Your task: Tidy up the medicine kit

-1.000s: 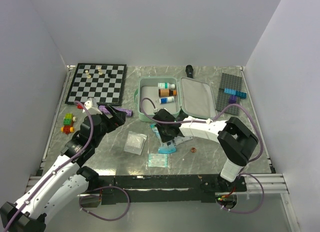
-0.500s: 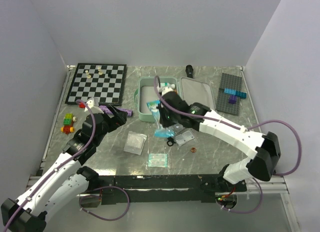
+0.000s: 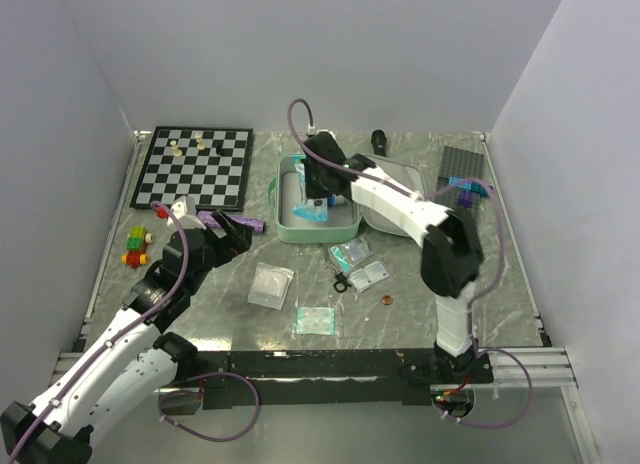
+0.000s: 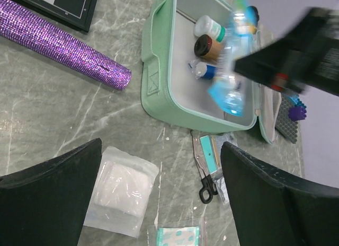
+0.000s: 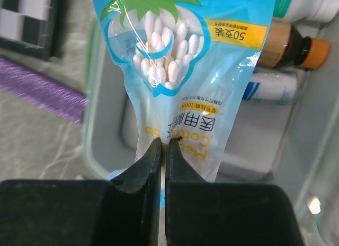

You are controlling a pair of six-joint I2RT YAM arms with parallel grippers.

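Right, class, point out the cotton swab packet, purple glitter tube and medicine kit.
cotton swab packet (image 5: 167, 55): right wrist view, its clear window of swabs.
purple glitter tube (image 4: 58, 47): left wrist view, mid-length.
medicine kit (image 4: 153, 71): left wrist view, green side wall.

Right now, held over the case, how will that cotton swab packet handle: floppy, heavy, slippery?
Probably floppy: the cotton swab packet is thin film pinched by the right gripper. Likely light, holding only swabs. Its glossy film may slip.
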